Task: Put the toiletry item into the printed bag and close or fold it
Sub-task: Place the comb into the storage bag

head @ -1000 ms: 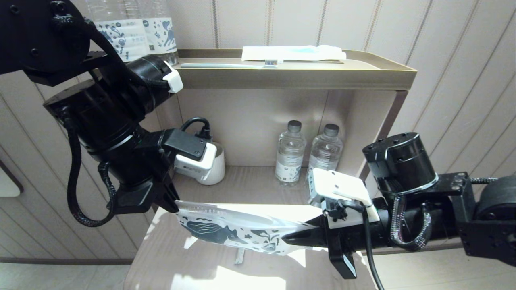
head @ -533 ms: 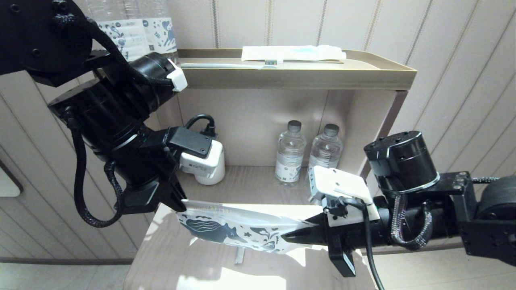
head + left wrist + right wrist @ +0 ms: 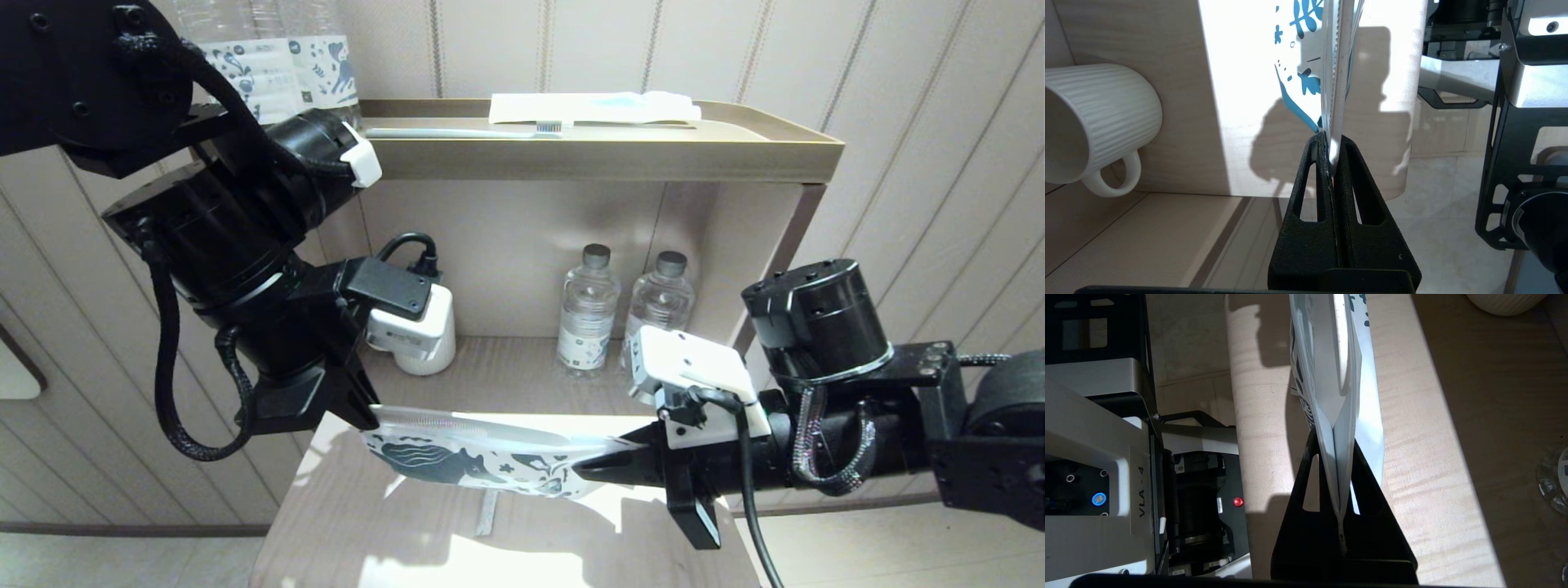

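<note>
The printed bag [image 3: 482, 457] hangs stretched between the two sets of jaws, lifted clear of the worktop [image 3: 408, 531], blue horse side facing out. Left gripper [image 3: 363, 412]: jaws clamped together on one end of the bag at its zip strip. Right gripper [image 3: 600, 472]: jaws clamped together on the opposite end, where the bag's walls meet in a fold. A ribbed white mug [image 3: 1094, 122] stands upright just beyond the left jaws; two water bottles [image 3: 624, 314] stand on the shelf behind the right jaws. A toothbrush [image 3: 465, 131] rests on the tray [image 3: 604, 155] above.
</note>
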Motion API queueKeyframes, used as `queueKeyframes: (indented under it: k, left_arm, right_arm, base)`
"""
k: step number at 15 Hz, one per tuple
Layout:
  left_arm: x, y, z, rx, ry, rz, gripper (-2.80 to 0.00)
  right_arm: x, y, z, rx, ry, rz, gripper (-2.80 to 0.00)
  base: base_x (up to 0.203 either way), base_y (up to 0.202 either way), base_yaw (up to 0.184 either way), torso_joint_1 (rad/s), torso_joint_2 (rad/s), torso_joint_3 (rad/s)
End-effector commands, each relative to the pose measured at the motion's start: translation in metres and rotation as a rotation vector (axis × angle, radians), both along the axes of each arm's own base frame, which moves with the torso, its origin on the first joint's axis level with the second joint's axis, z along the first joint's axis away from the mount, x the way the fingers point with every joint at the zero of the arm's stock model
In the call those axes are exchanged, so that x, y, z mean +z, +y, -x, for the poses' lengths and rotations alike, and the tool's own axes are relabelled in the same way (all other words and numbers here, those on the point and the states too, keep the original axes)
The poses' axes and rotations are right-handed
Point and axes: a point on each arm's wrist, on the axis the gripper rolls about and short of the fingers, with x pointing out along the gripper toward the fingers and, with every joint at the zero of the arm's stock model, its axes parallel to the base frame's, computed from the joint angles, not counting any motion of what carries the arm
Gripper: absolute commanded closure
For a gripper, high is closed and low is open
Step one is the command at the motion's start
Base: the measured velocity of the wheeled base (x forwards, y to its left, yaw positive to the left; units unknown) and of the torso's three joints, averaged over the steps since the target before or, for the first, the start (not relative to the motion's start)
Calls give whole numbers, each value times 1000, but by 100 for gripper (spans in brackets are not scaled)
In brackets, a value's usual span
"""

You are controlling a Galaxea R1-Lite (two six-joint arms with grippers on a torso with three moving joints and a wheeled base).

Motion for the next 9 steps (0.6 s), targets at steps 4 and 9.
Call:
queueKeyframes:
  k: [4, 9]
  left_arm:
    - [-1, 3, 3, -9, 9, -17, 0]
    - [-9, 3, -5, 8, 40, -31, 0]
  right_arm:
    - [0, 0, 0, 5, -3, -2, 0]
    - [4, -1, 3, 9, -14, -11, 0]
  base:
    - [0, 0, 0, 0, 0, 0]
    - [0, 0, 0, 0, 0, 0]
